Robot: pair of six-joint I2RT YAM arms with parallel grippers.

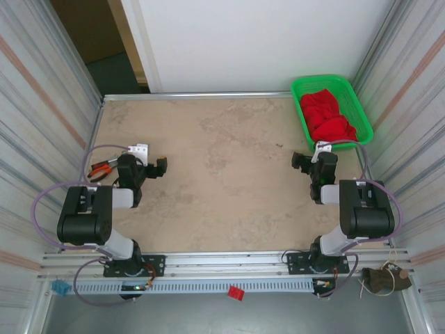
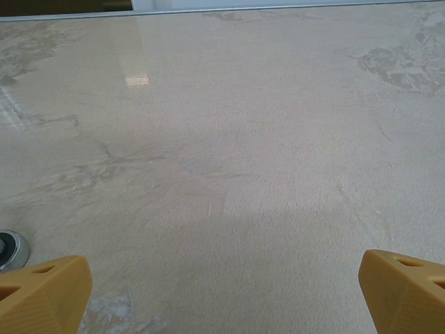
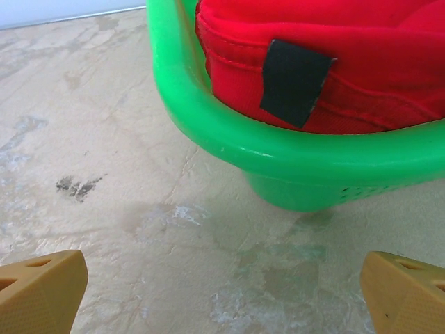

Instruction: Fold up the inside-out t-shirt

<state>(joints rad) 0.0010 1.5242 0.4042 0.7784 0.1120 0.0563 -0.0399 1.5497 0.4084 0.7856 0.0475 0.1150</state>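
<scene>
Nothing is folded yet; I judge this the very start, with the shirt to be fetched first. The shirt (image 1: 330, 115) lies bunched in the green basket (image 1: 299, 89) at the far right corner of the table (image 1: 222, 160), red cloth heaped above the rim. My right fingers (image 3: 38, 289) stand spread wide and hold nothing, just near of the basket's near wall. From the right wrist a dark label (image 3: 295, 82) shows on the cloth facing me; I take it for the neck label, though with the cloth so crumpled I cannot say which way the shirt lies. My left fingers (image 2: 42, 292) are likewise spread and free, low over bare table on the left, well apart from the basket.

The next move falls to the right arm: rise over the rim, come down into the heap and pinch a good fold of cloth. Then it must lift the shirt clear of the basket and bring it to the open middle of the table. There both arms can spread it flat before any fold.
</scene>
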